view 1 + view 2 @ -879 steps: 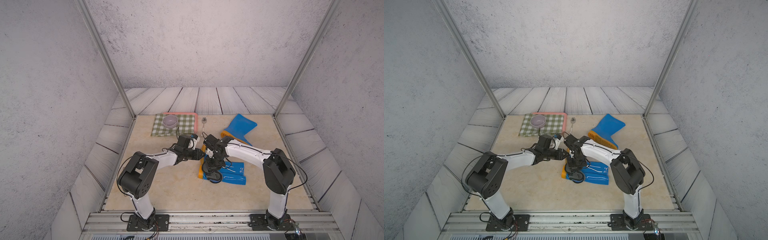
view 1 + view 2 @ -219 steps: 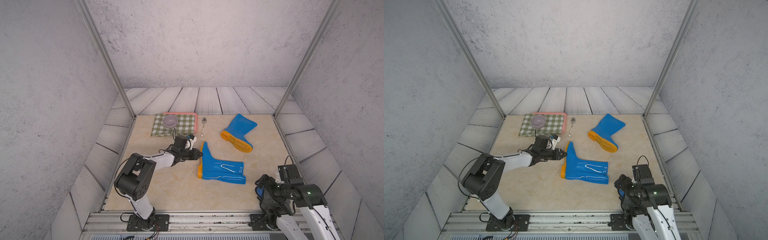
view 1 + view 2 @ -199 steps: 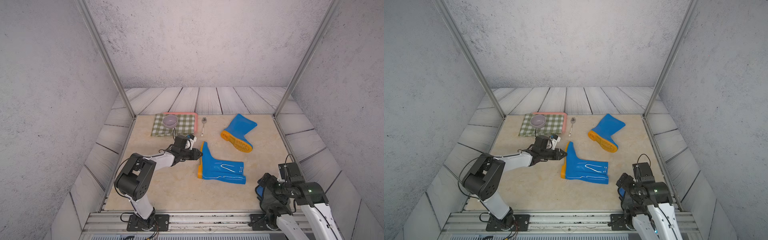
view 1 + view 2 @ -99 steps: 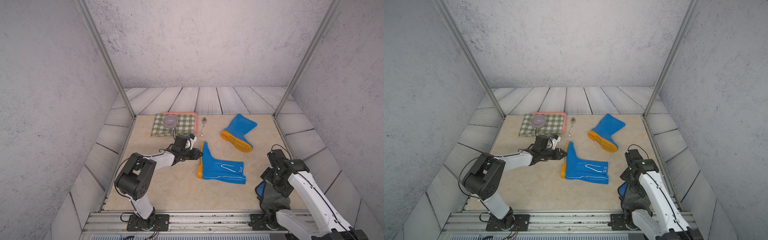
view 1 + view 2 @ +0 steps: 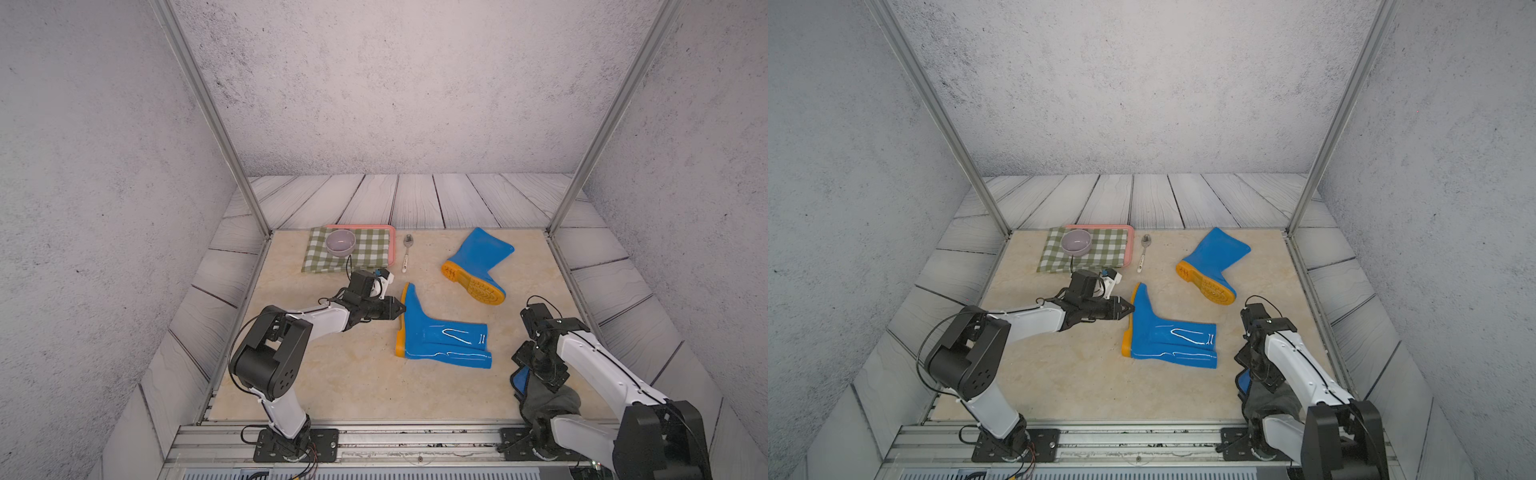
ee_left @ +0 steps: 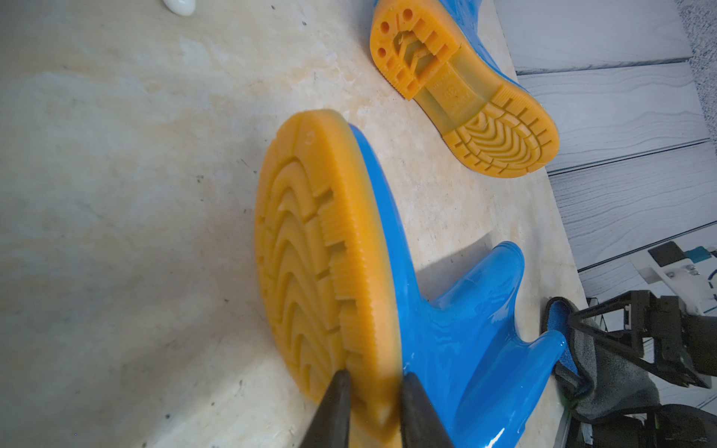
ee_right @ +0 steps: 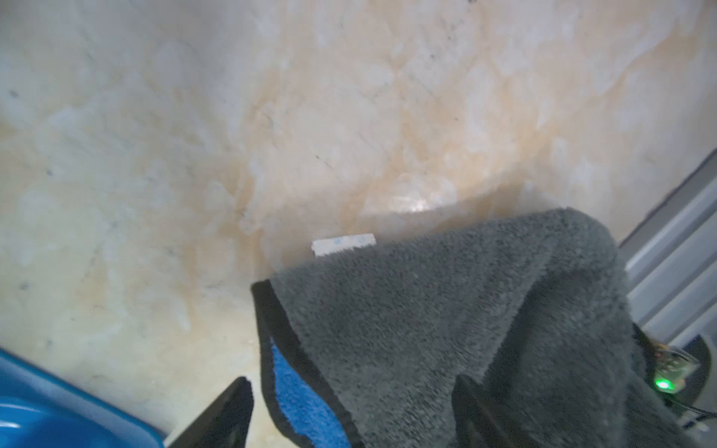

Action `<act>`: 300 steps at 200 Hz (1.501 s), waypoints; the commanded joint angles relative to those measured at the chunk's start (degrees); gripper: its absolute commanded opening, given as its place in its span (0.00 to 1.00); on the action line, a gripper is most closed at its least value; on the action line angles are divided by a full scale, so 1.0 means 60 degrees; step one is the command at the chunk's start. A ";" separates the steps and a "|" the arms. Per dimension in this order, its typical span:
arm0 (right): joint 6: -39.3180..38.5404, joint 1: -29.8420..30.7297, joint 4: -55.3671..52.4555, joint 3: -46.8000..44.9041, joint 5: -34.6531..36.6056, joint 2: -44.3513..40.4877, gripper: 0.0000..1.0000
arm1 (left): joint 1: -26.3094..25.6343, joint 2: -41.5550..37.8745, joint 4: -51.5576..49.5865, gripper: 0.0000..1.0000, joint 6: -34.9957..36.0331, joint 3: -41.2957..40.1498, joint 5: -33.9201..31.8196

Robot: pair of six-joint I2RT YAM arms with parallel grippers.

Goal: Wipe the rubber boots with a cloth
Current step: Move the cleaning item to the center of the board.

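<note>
Now: left gripper (image 6: 374, 374) clamps boot (image 6: 446, 341) by its sole; right gripper (image 7: 351, 380) straddles cloth (image 7: 446, 302), jaws apart; should bite deep, past the edging.

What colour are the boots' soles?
Yellow-orange; the boot soles show best in the left wrist view.

The beige marbled counter (image 5: 332, 374) carries a pink tray (image 5: 361, 226) at its far left, draped with a checked cloth (image 5: 370, 253), and a spoon (image 5: 407, 253) lies just beside the tray. Two boots lie on their sides, well apart: the far boot (image 5: 478, 266) toward the far right, the near boot (image 5: 440, 340) in the middle, its sole toward the left. A grey cloth (image 5: 548, 403) is heaped at the near right corner, with a small white strip (image 7: 343, 244) beside it.
</note>
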 commanded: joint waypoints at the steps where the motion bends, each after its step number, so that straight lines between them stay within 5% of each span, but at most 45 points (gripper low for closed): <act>1: -0.0189 -0.0050 0.1042 -0.0150 -0.0254 0.0494 0.73 | 0.0106 0.0812 -0.2102 0.24 0.0231 -0.0536 -0.1464; 38: -0.0288 -0.0107 0.1935 -0.0310 -0.0334 0.1490 0.59 | 0.0106 0.0741 -0.2088 0.24 0.0240 -0.0576 -0.1493; 53: -0.0299 -0.0154 0.2246 -0.0466 -0.0365 0.1641 0.40 | 0.0115 0.0778 -0.2098 0.24 0.0253 -0.0545 -0.1469; 91: -0.0462 -0.0317 0.2455 -0.0500 -0.0185 0.1818 0.17 | 0.0106 0.0860 -0.2102 0.23 0.0259 -0.0520 -0.1446; 177: -0.2087 -0.1039 0.1860 0.2731 0.1220 0.3142 0.16 | 0.0109 0.0874 -0.2069 0.23 0.0245 -0.0521 -0.1434; 189: -0.2310 -0.1076 0.1767 0.3140 0.1261 0.3385 0.21 | 0.0113 0.0874 -0.2082 0.23 0.0236 -0.0514 -0.1434; 211: -0.2708 -0.1091 0.1400 0.3726 0.1517 0.3566 0.56 | 0.0120 0.0895 -0.2085 0.23 0.0246 -0.0487 -0.1420; 230: -0.3128 -0.1083 0.1291 0.3865 0.1865 0.3187 0.73 | 0.0120 0.0938 -0.2084 0.23 0.0246 -0.0460 -0.1391; 274: -0.3800 -0.1051 0.0533 0.4188 0.2188 0.1783 0.78 | 0.0120 0.1005 -0.2084 0.23 0.0254 -0.0413 -0.1361; 300: -0.4120 -0.0666 0.0328 0.3784 0.0499 0.0685 0.77 | 0.0121 0.1020 -0.2068 0.23 0.0233 -0.0412 -0.1347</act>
